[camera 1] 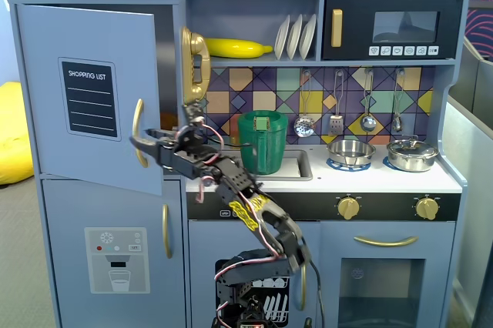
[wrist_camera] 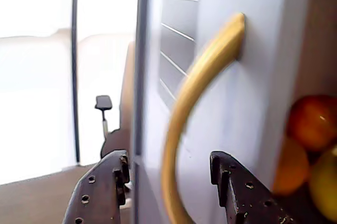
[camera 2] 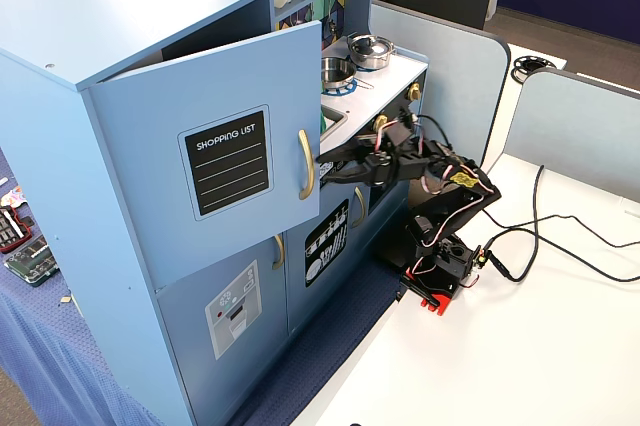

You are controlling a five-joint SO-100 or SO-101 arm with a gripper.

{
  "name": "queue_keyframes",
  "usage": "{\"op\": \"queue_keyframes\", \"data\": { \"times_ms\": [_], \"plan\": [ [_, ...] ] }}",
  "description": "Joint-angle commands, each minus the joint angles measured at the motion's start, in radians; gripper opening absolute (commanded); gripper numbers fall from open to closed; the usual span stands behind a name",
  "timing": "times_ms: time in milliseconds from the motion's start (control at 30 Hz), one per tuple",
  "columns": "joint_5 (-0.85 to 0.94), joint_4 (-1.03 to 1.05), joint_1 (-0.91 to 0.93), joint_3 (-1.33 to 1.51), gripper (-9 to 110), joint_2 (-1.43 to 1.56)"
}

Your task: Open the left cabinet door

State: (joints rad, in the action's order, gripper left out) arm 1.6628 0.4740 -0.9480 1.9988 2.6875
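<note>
You are not pulling at the moment: the left cabinet door [camera 1: 88, 97], the one with the SHOPPING LIST panel [camera 1: 90, 98], stands partly swung out from the cabinet [camera 2: 110, 6], hinged on its far side from the arm, and the gap at its free edge shows in both fixed views. Your gripper [camera 1: 146, 145] sits at the lower part of the gold handle [camera 1: 137, 132]; in the wrist view the handle [wrist_camera: 197, 108] runs down between the two fingers [wrist_camera: 100, 192], which stand apart on either side of it with space to spare, so the hand is fairly wide and not clamped on anything. Whether a finger touches the handle you cannot tell from these views. By my judgement the next move calls for hooking or closing on the handle and sweeping along the door's arc away from the cabinet, not pulling straight, or the finger may slip off the curved bar. As for what holds what: behind the door's edge the wrist view shows round orange and yellow fruit-like shapes [wrist_camera: 310, 129] inside the compartment, blurred. Beside the door, the open shelf [camera 1: 239, 57] holds a banana [camera 1: 235, 48] and upright plates [camera 1: 296, 35]; a green jug [camera 1: 262, 142] stands in the sink [camera 1: 296, 165].
</note>
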Motion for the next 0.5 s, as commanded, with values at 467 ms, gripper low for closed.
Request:
{"op": "queue_keyframes", "data": {
  "times_ms": [467],
  "plan": [
    [-0.118,-0.106,0.35,-0.014,0,-0.106]
  ]
}}
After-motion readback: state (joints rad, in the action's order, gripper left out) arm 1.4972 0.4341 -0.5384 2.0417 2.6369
